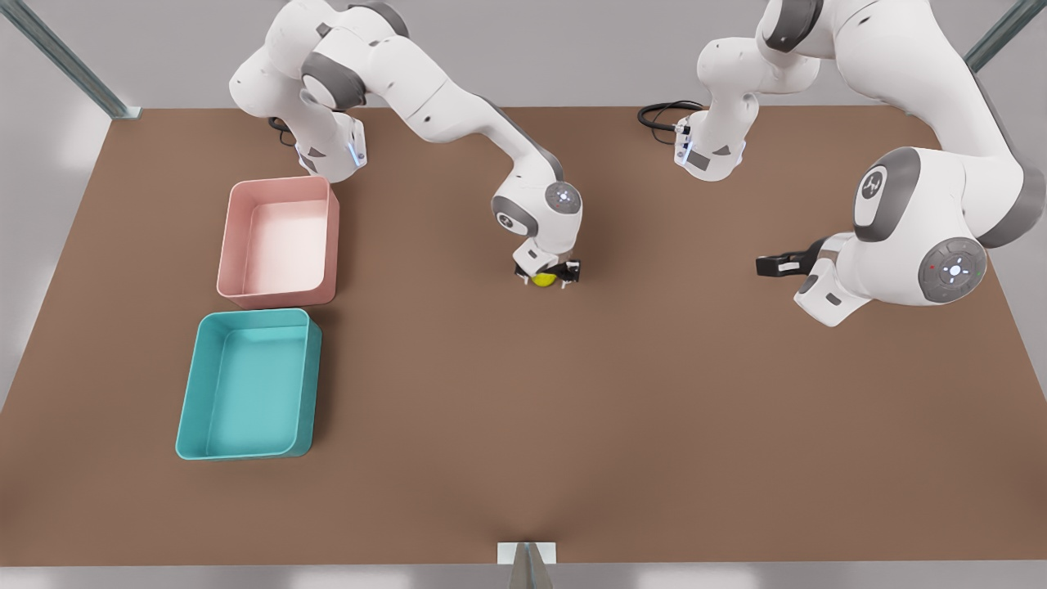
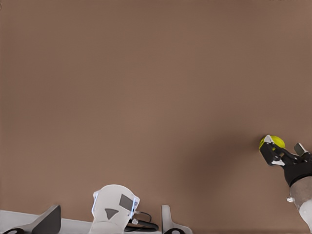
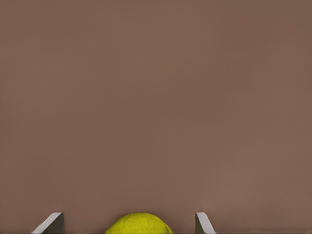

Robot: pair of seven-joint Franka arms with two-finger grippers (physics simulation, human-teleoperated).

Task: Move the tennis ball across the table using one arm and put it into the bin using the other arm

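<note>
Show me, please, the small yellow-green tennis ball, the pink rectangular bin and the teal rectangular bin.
Small yellow-green tennis ball (image 1: 543, 279): front view, its visible lower face.
Pink rectangular bin (image 1: 231, 237): front view, its wall at the view's left.
Teal rectangular bin (image 1: 192, 384): front view, its wall at the view's left.

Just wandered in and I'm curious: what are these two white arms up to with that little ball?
The right gripper, mid-table, straddles the small yellow-green tennis ball with fingers open on either side; whether it has gripped yet is unclear. The left gripper waits in the air at the front view's right. The pink bin and teal bin sit at the left of the brown table.
</note>
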